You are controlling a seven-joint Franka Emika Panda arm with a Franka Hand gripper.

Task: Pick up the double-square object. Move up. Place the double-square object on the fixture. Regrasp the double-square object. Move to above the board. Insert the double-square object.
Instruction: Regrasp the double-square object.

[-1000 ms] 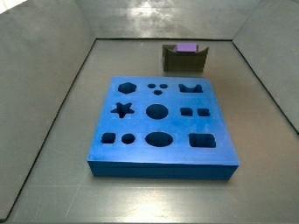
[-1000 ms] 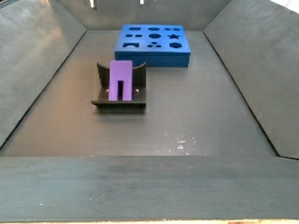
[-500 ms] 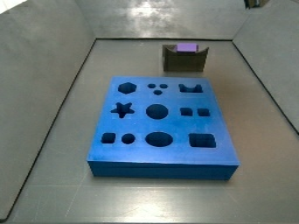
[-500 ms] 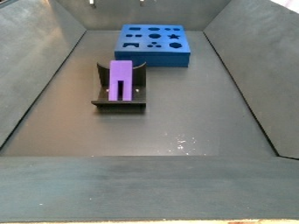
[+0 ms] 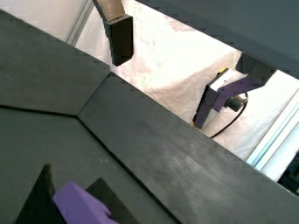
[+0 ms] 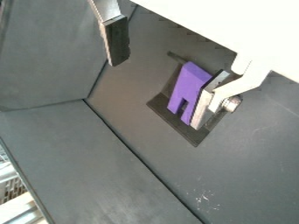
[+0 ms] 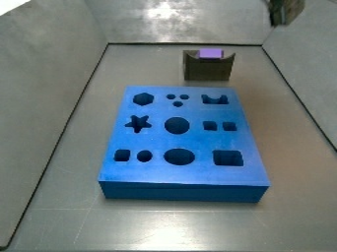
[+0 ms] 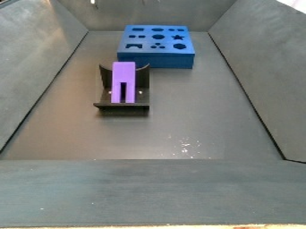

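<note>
Grey floor: light-purple stepped double-square object (image 8: 123, 80) in fixture (image 8: 121, 105); gripper (image 6: 170, 61) above, jaws apart.

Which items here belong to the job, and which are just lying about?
Job:
- double-square object, resting in the fixture
- fixture
- board, slots empty
- pincer, open, above the fixture, holding nothing

Lying about:
- nothing else shows on the grey floor

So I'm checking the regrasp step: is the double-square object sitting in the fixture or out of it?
In. The double-square object lies in the fixture, between its walls. The gripper hangs above, open and empty.
</note>
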